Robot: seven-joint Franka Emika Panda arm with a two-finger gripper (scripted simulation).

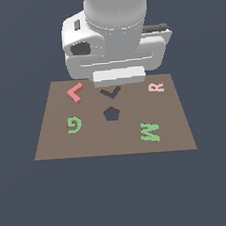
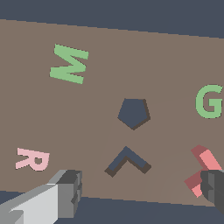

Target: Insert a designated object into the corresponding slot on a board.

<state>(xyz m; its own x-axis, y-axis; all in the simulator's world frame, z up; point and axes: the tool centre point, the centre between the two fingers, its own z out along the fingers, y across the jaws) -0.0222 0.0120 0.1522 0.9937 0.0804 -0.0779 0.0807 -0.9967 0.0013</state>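
The red L block (image 1: 71, 93) lies flat on the brown board (image 1: 55, 143) near its far corner at the exterior view's left. The dark L-shaped slot (image 1: 110, 94) is beside it, in the middle of the far edge. The arm's hand (image 1: 116, 57) hangs above that edge and hides its own fingers in the exterior view. In the wrist view my gripper (image 2: 142, 192) is open, with its fingers (image 2: 70, 192) wide apart. The slot (image 2: 119, 159) shows between them. One fingertip overlaps an end of the red L (image 2: 203, 159), and nothing is held.
A dark pentagon recess (image 1: 111, 114) sits at the board's centre. Letters sit in their slots in the board: a green G (image 1: 74, 124), a green W or M (image 1: 150, 132) and a pink R (image 1: 156, 87). Dark blue floor surrounds the board.
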